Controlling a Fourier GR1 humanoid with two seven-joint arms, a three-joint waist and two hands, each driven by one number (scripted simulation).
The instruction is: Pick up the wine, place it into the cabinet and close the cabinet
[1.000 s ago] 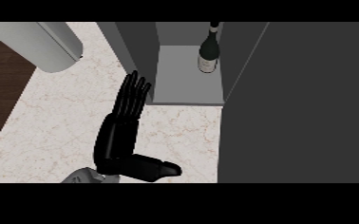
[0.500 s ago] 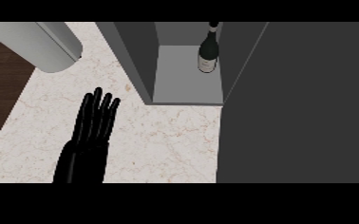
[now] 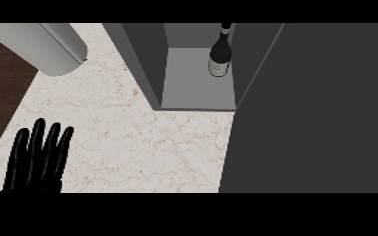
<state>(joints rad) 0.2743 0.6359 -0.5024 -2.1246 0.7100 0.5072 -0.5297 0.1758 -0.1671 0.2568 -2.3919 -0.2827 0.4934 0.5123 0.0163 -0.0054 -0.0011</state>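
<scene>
Wine bottle (image 3: 219,56) upright inside the open grey cabinet (image 3: 198,87). Left hand (image 3: 35,162) rests at lower left over the marble counter (image 3: 148,140), fingers straight, holding nothing.

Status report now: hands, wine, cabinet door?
Left robot hand open, low at left; right not in view. Wine bottle upright inside cabinet. Door open.

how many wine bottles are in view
1. The wine bottle stands upright inside the open cabinet, toward the back right of its shelf. The cabinet door may hide anything behind it.
</scene>
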